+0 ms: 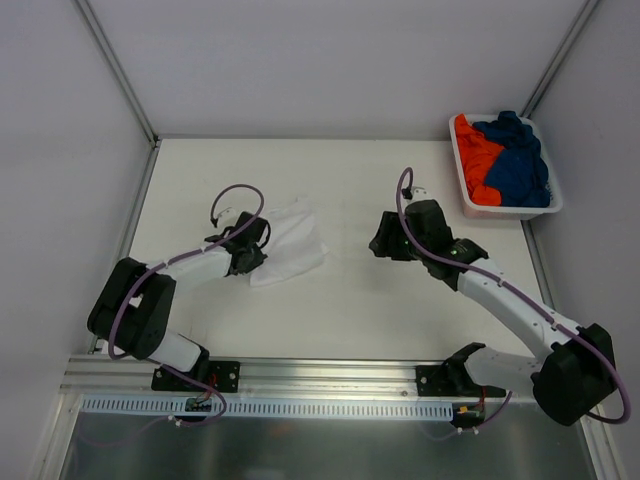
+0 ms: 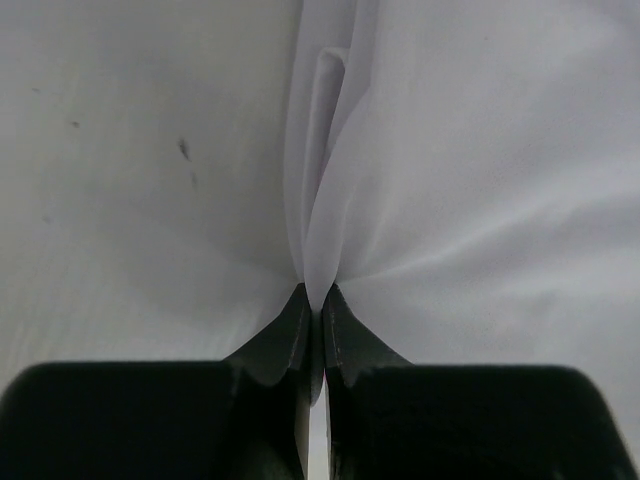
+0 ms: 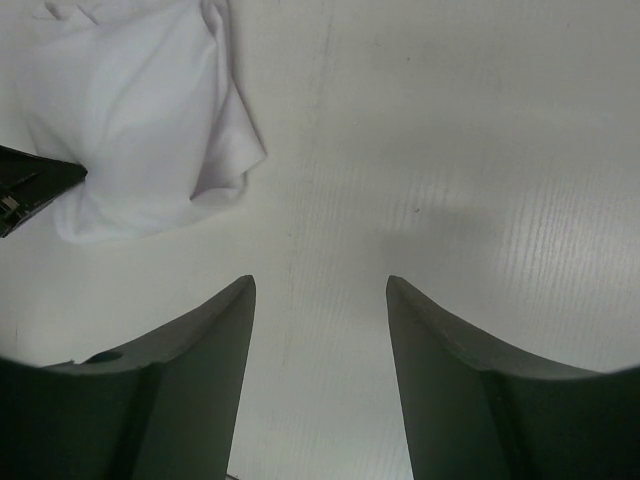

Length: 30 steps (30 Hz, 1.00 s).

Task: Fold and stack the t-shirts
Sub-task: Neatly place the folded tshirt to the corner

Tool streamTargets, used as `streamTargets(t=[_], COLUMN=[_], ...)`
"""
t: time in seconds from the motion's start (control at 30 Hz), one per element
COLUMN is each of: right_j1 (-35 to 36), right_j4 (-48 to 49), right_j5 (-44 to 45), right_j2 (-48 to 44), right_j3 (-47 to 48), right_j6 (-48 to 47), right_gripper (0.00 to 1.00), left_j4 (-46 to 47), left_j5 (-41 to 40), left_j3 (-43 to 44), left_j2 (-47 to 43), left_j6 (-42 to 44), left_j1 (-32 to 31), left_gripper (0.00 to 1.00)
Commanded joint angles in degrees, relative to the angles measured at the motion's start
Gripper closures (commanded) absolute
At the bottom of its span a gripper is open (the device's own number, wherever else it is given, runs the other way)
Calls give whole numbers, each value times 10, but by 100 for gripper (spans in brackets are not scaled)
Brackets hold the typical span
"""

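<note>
The white t-shirt (image 1: 290, 243) lies folded small on the table's left half. My left gripper (image 1: 252, 252) is at its left edge, shut on a fold of the white cloth (image 2: 330, 200). My right gripper (image 1: 383, 243) is open and empty over bare table to the shirt's right; its wrist view shows the shirt (image 3: 150, 130) at upper left. The orange t-shirt (image 1: 473, 155) and the dark blue t-shirt (image 1: 516, 160) lie bunched in the white basket (image 1: 505, 211) at the back right.
The table (image 1: 350, 180) is white, with walls and metal posts at the left, back and right. The arm bases sit on a rail at the near edge.
</note>
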Motion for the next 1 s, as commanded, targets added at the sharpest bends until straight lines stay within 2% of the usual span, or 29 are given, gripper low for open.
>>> streamTargets(t=[0.0, 0.23, 0.37, 0.6, 0.8, 0.97], right_j1=[3, 4, 3, 3, 5, 6], right_j4=[11, 10, 11, 18, 21, 12], right_j5=[-2, -2, -4, -7, -14, -11], right_j2=[-26, -30, -26, -10, 4, -2], right_j3=[-6, -10, -13, -11, -11, -13], right_j6=[3, -1, -1, 0, 0, -2], right_gripper=[41, 41, 41, 41, 41, 41], left_j4=[-85, -94, -95, -95, -97, -111], left_j5=[-40, -37, -16, 9, 41, 59], left_j3=[13, 12, 20, 34, 79, 165], left_j2=[12, -5, -14, -19, 15, 86], left_j6=[-19, 3, 32, 75, 102, 128], left_j1=[31, 115, 210, 322, 383, 424], left_gripper=[100, 100, 100, 100, 100, 100])
